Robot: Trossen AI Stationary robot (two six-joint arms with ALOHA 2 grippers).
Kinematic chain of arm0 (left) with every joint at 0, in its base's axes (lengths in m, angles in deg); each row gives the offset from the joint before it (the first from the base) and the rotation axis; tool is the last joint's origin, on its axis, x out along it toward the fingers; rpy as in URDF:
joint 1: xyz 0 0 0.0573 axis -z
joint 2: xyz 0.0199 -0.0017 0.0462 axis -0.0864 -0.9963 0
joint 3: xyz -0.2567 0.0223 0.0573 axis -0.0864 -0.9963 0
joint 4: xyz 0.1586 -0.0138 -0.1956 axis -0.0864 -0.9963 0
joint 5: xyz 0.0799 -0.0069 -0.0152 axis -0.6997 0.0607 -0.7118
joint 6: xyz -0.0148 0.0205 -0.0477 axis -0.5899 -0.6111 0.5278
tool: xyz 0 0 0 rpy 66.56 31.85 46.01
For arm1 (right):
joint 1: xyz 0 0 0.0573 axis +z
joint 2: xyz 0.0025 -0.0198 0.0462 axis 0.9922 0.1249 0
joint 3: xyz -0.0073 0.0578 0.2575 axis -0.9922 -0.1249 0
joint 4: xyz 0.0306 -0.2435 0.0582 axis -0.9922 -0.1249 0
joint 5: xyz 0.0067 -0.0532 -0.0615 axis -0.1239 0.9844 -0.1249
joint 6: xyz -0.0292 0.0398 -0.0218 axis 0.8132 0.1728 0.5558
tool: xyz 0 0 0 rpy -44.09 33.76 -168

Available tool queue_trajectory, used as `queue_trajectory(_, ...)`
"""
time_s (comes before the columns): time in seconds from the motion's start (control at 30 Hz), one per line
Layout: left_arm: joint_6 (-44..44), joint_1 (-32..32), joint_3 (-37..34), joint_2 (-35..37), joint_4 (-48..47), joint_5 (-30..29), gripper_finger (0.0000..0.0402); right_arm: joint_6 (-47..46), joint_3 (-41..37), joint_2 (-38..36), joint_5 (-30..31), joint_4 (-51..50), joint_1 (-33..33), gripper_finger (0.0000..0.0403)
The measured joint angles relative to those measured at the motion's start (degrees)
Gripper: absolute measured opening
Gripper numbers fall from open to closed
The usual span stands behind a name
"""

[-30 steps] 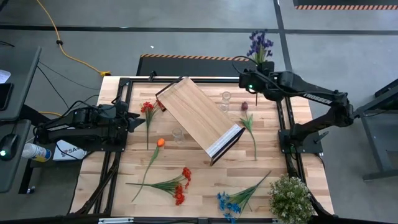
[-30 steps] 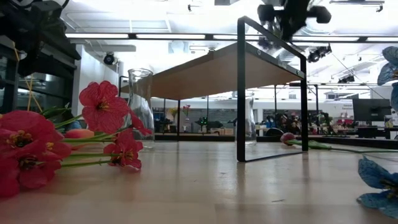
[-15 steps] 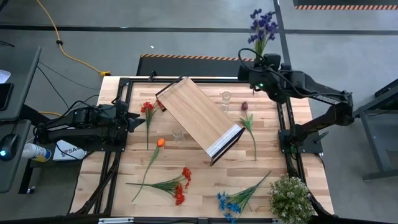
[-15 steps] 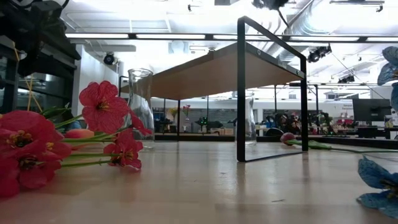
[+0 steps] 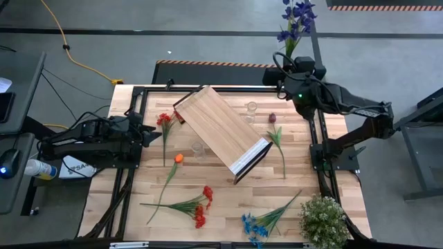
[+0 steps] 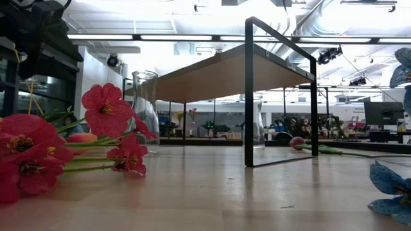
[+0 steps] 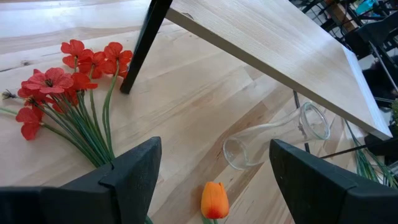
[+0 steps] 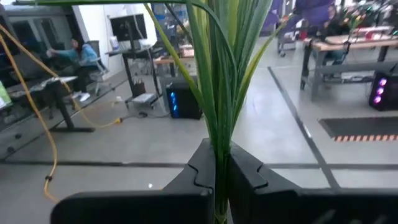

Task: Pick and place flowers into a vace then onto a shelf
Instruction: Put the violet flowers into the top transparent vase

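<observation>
Right gripper [image 5: 293, 57] holds the purple flower [image 5: 295, 17] upright at the table's far edge; left gripper [image 7: 211, 168] waits wide open and empty.

The right jaws are pinched shut on the green stems [image 8: 217, 93], bloom up and stem end down, probably so it can drop into a vase [image 5: 251, 108]. The right wrist view shows that grip; the high view shows the bloom out beyond the table. The left wrist view shows a second vase [image 7: 273, 140] beside the shelf [image 5: 220, 128], seemingly lying on its side, though the low view suggests it stands. Red flowers [image 7: 59, 78] lie nearby.
</observation>
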Motion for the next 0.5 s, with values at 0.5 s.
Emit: queue_trajectory(0.5, -0.14, 0.00, 0.00, 0.01, 0.00, -0.07, 0.0333, 2.20, 0.00, 0.02, 5.73, 1.28, 2.72, 0.0008)
